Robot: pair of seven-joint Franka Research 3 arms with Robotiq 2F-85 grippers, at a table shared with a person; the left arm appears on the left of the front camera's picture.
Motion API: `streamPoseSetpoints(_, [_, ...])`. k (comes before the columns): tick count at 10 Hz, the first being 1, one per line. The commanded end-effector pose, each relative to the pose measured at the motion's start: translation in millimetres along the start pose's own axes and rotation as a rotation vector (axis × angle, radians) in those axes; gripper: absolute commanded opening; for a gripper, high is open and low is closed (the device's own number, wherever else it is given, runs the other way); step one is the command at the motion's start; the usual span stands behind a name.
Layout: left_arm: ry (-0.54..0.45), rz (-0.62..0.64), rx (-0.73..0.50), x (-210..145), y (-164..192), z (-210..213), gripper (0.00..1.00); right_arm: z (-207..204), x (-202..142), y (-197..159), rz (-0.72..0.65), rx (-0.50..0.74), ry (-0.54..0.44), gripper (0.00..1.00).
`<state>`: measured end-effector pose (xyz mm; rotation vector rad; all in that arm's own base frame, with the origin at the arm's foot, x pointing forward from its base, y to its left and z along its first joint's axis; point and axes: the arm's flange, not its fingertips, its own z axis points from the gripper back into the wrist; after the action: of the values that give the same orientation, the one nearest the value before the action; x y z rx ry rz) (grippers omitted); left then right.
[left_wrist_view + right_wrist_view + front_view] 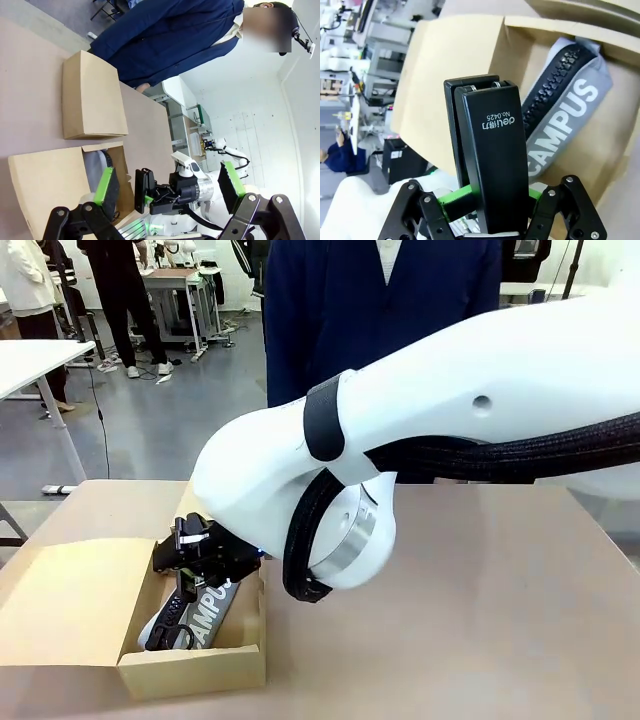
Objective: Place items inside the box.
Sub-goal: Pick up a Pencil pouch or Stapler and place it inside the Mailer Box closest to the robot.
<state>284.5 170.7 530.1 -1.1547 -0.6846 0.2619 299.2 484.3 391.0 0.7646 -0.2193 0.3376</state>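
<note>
Right jaws are clamped on a black stapler [492,135] hanging just over the box [527,50] where the CAMPUS case [570,115] lies, left jaws hang wide open.

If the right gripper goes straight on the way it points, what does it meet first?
The black stapler clamped in the right gripper would touch first, probably the inside of the brown cardboard box, beside the grey CAMPUS zip pencil case; depth is unclear.
</note>
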Motion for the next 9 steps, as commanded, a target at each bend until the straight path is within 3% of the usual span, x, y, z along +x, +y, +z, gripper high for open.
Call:
streamPoseSetpoints(1, [-0.01,-0.017,-0.022,1,-1,0,1.0,6,9,3,0.014,-0.035,0.044,0.0])
streamPoseSetpoints(4, [-0.01,-0.017,-0.022,1,-1,0,1.0,12,22,10,-0.132,-0.117,0.113,0.0])
streamPoseSetpoints(8, [-0.01,-0.017,-0.022,1,-1,0,1.0,11,25,9,-0.149,-0.145,0.136,0.0])
streamPoseSetpoints(9, [-0.01,-0.017,-0.022,1,-1,0,1.0,11,26,8,-0.156,-0.152,0.135,0.19])
